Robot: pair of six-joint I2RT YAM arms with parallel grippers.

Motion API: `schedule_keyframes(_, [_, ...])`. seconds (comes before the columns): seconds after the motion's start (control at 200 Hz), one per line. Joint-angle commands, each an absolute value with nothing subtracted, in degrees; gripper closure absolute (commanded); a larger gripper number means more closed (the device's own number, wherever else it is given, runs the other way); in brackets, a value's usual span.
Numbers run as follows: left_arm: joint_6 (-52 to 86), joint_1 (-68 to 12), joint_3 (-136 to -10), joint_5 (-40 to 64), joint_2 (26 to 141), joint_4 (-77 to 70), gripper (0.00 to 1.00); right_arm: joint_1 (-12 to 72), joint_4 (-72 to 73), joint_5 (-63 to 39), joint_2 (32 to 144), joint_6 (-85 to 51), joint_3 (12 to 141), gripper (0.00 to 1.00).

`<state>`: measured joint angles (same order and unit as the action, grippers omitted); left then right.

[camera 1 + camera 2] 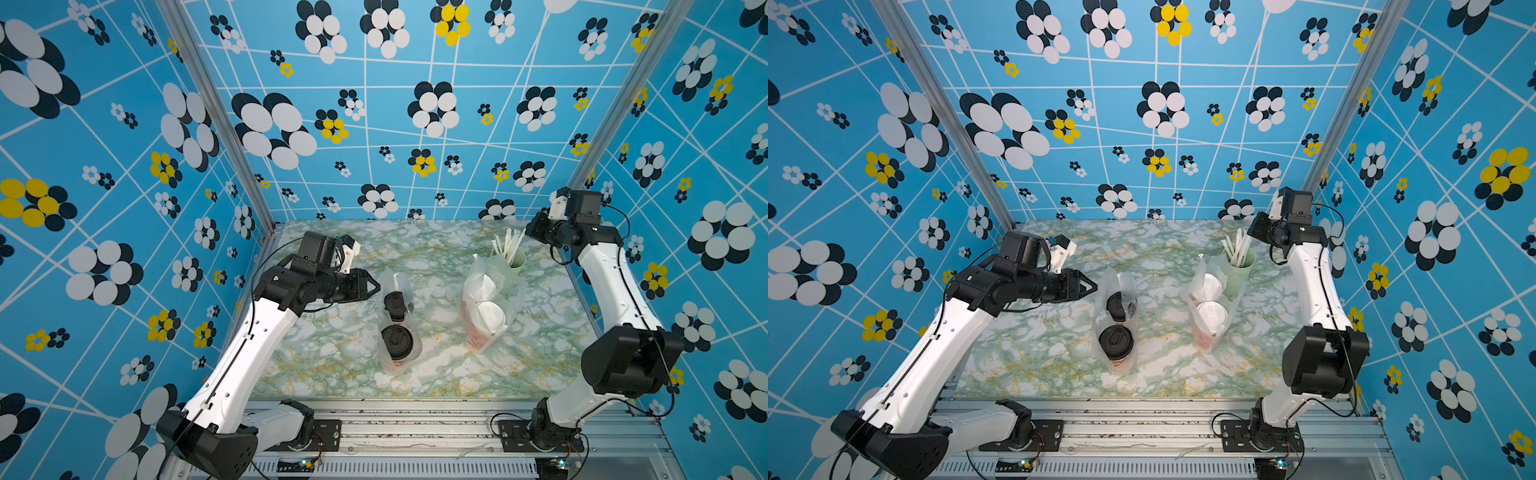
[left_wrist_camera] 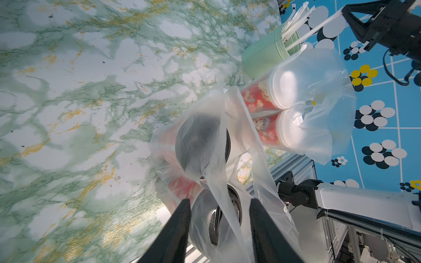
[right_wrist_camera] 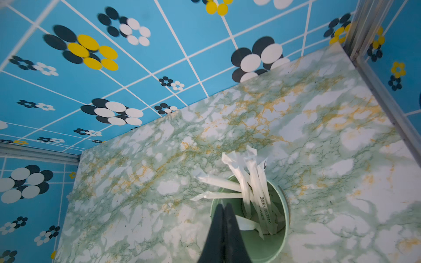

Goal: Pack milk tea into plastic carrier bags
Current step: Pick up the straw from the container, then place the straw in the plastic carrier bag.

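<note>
Nearest, rail (image 1: 415, 419) along the near edge of the surface (image 1: 332, 361), both arm bases bolted on it. In both top views the left bag (image 1: 395, 276) (image 1: 1115, 278) stands a bit left of the surface's middle. Two black-lidded cups (image 1: 397, 340) (image 1: 1116, 341) are upright inside, one behind the other. Right bag (image 1: 509, 299) (image 1: 1202, 270) stands toward the right edge, well apart from the left bag. It holds two white-lidded cups (image 1: 490, 318) (image 1: 1212, 312), upright too. Straw cup (image 1: 517, 259) (image 1: 1241, 266) sits just behind the right bag, touching it, toward the far right corner. Left pincer (image 1: 374, 287) (image 1: 1092, 287) hovers at the left bag's far handle, jaws parted. Right pincer (image 1: 532, 228) is up above the straw cup, jaws too small to read here.

Left wrist view: left pincer (image 2: 219, 200) is about half open, fingers (image 2: 180, 227) either side of a loose strip of the left bag (image 2: 211, 109). Film runs between them, not clamped, nothing gripped. Black-lidded cups (image 2: 200, 141) show through the film. Beyond them the white-lidded cups (image 2: 289, 88) are side by side, touching, in the right bag (image 2: 330, 91), with the straw cup (image 2: 262, 54) against it.

Right wrist view: right pincer (image 3: 224, 211) is fully closed, fingers pressed together, a wrapped white straw pinched between them. Its tips are over the rim of the straw cup (image 3: 284, 205). Wrapped white straws (image 3: 248, 177) lean out of the cup, which stands on the surface (image 3: 319, 136).
</note>
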<state>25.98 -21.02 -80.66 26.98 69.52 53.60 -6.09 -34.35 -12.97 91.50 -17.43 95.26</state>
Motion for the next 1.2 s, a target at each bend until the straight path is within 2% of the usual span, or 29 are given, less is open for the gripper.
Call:
schedule_keyframes(0.0, [26.0,-21.1,-80.5,26.5,67.5,53.9,0.54,-4.9,-38.6,-9.9,86.6,-15.9,97.6,1.0])
schedule_keyframes(0.375, [26.2,-22.3,-80.3,24.7,63.6,58.6,0.52,6.1,-53.3,-7.6,75.4,-14.8,113.4,1.0])
schedule_keyframes(0.53, [28.4,-26.5,-79.2,21.0,60.6,61.1,0.48,16.3,-57.7,-8.4,73.2,-17.1,120.0,1.0])
schedule_keyframes(0.72, [34.1,-35.2,-77.4,13.1,57.3,64.4,0.41,30.3,-58.8,-8.6,72.2,-20.8,121.7,1.0])
schedule_keyframes(0.92, [42.5,-45.6,-71.9,7.4,54.2,62.8,0.38,48.6,-57.7,-2.5,73.2,-22.2,120.7,1.0])
schedule_keyframes(1.09, [46.6,-52.8,-68.1,4.6,54.8,57.6,0.41,58.8,-54.7,1.2,74.1,-23.2,117.4,1.0])
schedule_keyframes(1.2, [47.0,-55.4,-67.8,3.6,56.7,56.1,0.51,61.5,-51.9,2.0,74.4,-23.9,113.8,1.0])
